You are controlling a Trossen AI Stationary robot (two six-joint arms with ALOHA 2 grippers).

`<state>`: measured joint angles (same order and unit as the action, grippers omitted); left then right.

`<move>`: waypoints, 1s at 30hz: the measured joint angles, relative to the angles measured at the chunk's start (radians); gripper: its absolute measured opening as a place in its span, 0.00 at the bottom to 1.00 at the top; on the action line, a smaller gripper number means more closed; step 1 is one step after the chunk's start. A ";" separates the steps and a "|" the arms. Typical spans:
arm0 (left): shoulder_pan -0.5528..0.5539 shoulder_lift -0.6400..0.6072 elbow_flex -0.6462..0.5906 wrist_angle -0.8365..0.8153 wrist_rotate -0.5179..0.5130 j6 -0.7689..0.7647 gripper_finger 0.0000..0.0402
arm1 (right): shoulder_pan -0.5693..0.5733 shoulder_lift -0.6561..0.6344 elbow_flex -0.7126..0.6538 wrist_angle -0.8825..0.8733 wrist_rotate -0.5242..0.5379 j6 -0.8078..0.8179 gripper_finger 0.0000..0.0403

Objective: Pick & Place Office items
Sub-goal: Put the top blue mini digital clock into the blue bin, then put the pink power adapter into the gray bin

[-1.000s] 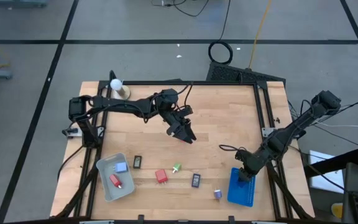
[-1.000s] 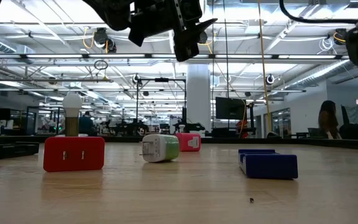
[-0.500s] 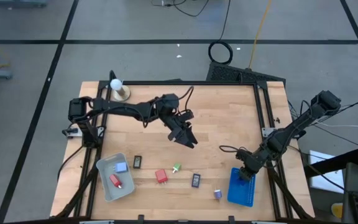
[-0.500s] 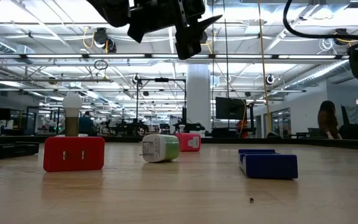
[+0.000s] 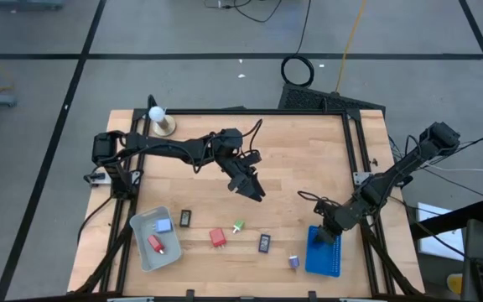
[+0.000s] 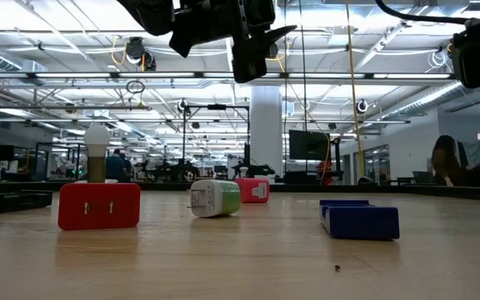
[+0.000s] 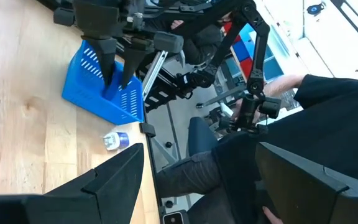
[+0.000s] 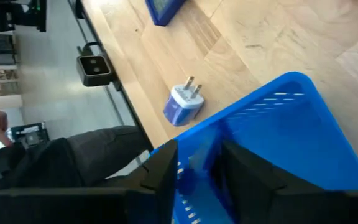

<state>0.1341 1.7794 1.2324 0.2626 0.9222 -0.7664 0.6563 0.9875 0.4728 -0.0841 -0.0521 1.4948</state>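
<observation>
Hovering over the blue tray [image 5: 324, 256], the right jaws [image 5: 329, 234] are parting slightly and seemingly empty, risking snagging its wall, while the left jaws [image 5: 255, 192] are hanging open, empty, above the tabletop [image 5: 292, 159].

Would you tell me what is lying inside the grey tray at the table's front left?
The grey tray holds a red block and a light-blue block. Nothing covers it from above; whether anything lies under those blocks cannot be seen.

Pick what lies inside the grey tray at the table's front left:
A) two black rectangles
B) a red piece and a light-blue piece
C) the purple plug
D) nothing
B: the high view shows a red piece and a light-blue piece within the grey tray.
</observation>
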 joint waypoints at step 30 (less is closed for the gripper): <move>0.058 -0.256 0.000 -0.773 -0.471 0.203 0.78 | -0.029 -0.262 0.000 0.119 0.345 -0.076 0.45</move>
<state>0.1918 1.5232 1.2324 -0.5104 0.4517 -0.5637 0.6271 0.7252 0.4732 0.0350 0.2928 1.4193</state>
